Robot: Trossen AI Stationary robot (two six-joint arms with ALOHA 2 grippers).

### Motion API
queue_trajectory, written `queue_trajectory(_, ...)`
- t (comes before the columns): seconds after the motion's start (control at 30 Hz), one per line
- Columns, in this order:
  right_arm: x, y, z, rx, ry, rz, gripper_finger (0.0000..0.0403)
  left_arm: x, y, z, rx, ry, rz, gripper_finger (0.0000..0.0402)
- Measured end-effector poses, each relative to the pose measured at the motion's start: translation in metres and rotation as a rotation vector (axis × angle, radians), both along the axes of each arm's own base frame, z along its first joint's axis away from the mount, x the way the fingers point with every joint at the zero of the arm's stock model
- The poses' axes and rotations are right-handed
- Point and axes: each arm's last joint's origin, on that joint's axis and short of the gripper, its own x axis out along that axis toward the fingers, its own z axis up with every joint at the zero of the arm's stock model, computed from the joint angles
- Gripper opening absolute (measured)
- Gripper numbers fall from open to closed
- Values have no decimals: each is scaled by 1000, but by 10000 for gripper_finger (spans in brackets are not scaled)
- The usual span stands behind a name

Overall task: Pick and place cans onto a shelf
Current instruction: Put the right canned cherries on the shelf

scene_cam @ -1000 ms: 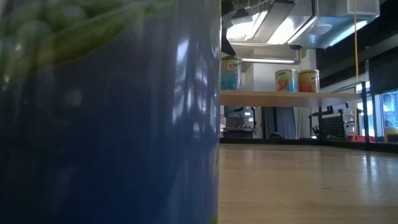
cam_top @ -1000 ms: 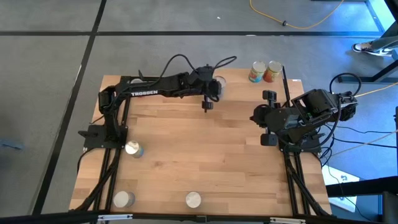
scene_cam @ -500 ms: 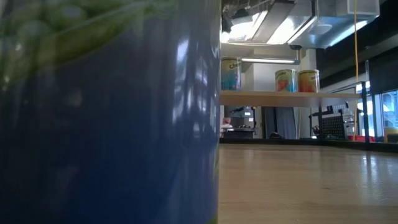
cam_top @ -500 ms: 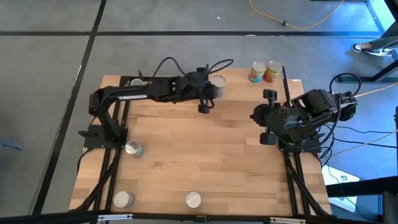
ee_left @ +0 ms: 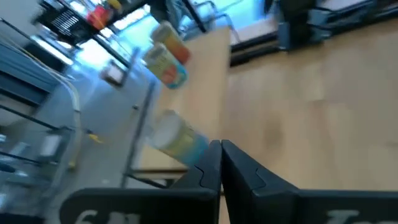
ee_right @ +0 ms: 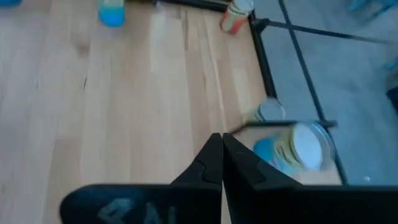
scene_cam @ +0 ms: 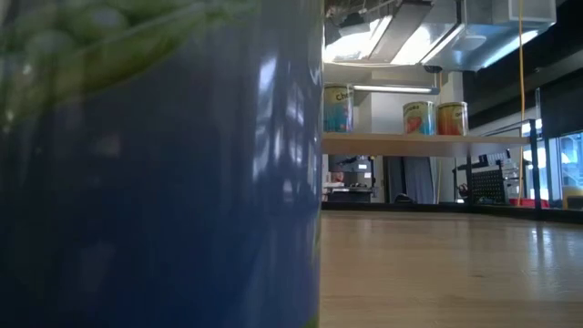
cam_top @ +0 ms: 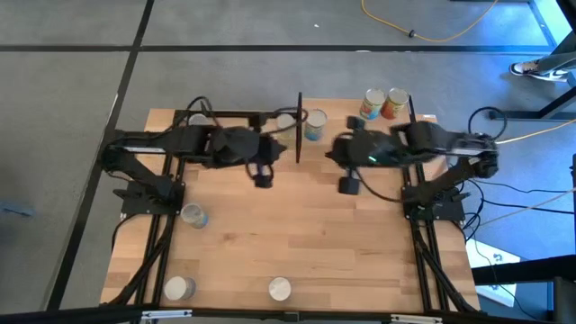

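**Both arms over the far half of the desk, grippers closed and empty**

The wooden desk (cam_top: 297,234) carries everything. Along its far edge stands the shelf (scene_cam: 428,143), a light-wood board on thin black posts; in the low view three cans sit on top of it.

The left arm reaches in from the left, its left gripper (cam_top: 263,179) above the desk near the middle of the shelf, fingers pressed together on nothing. The right arm stretches across from the right, and the right gripper (cam_top: 346,184) hangs over the desk just right of centre, fingers likewise touching and holding nothing.

On the shelf, a blue-labelled can (cam_top: 314,125) stands near the middle, with an orange can (cam_top: 393,103) and its yellowish neighbour (cam_top: 371,104) side by side toward the right end.

On the desk, one can (cam_top: 193,214) stands near the left edge, and two more at the near edge: one at the left corner (cam_top: 178,288), one near the centre (cam_top: 280,289). A blue-and-green can (scene_cam: 159,164) fills the low view's left half.
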Motion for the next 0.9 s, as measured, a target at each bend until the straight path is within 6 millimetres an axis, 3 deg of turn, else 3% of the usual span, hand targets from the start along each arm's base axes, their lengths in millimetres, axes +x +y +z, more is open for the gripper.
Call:
queue_trajectory(0.17, 45, -23, -29, -11, 75, 1, 2, -26, -22, 9, -76, -8, -30, 0)
queue_trajectory(0.5, 96, -63, -82, -127, 227, -87, 2, -65, -48, 12, -95, 38, 8, 0)
queue_trajectory(0.7, 109, -81, -103, -173, 289, -179, 1, -76, -55, 5, -73, 103, 55, 0)
queue_trajectory(0.9, 109, -106, -109, -202, 294, -316, 1, -86, -56, -2, -80, 172, 122, 0)
